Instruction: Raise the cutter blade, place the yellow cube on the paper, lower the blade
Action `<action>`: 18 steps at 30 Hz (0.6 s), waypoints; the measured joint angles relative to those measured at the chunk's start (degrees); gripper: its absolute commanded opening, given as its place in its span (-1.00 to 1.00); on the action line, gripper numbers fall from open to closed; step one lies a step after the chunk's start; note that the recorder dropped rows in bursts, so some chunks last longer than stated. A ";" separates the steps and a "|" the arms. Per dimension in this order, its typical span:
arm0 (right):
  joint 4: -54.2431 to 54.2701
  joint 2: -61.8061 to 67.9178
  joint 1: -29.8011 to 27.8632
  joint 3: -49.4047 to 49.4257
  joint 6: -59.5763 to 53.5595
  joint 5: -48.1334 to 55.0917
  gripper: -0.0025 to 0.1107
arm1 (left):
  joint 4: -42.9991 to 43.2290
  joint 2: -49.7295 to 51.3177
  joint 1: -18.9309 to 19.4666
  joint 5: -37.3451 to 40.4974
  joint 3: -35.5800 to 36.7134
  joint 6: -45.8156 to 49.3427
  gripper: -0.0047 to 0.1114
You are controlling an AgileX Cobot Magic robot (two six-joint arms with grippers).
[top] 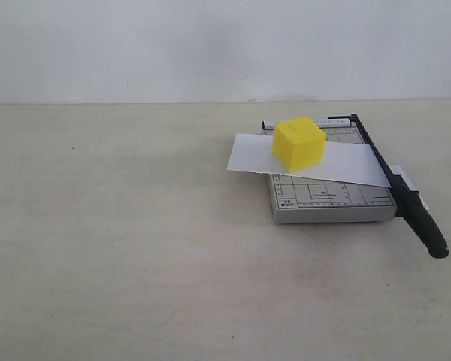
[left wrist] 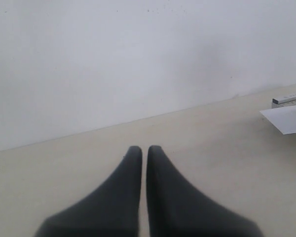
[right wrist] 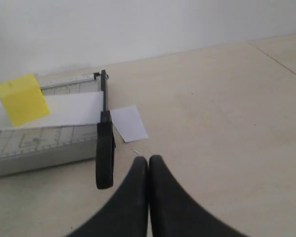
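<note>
- The yellow cube point(top: 299, 141) sits on the paper point(top: 248, 154), right of the middle of the exterior view, a little above the centre
- The paper lies across the grey cutter base point(top: 327, 201), and its left end sticks out over the worktop point(top: 120, 241)
- The cutter blade point(top: 406, 197) lies down flat along the right edge of the base; its thick handle point(top: 430, 235) points to the lower right of the frame
- A small white piece point(right wrist: 129, 122) lies on the worktop just past the blade and looks cut off
- The left jaws are pressed together and hold nothing, well apart from the cutter
- The right jaws are pressed together too and hold nothing, near the handle but not touching it
- No arm shows in the exterior view
- The task looks done: cube on paper, blade down
- The cube looks light, hard and smooth, so it may slip; the best hold is on two flat sides that face away from each other
- The blade looks stiff and swings only at its far end; the thick handle is the place to take hold, away from the sharp edge
- The paper is thin and bendy and slides easily; the cube helps pin it down
</note>
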 measured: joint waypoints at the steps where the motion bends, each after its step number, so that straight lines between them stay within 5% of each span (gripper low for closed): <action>1: -1.24 -0.30 -0.11 0.00 0.51 1.02 -0.96 | 0.00 0.00 0.00 0.00 0.00 0.00 -0.84; 18: 4.29 -0.59 -0.10 0.00 -4.19 2.50 -0.96 | 0.00 -0.10 0.00 0.10 0.00 0.00 -0.84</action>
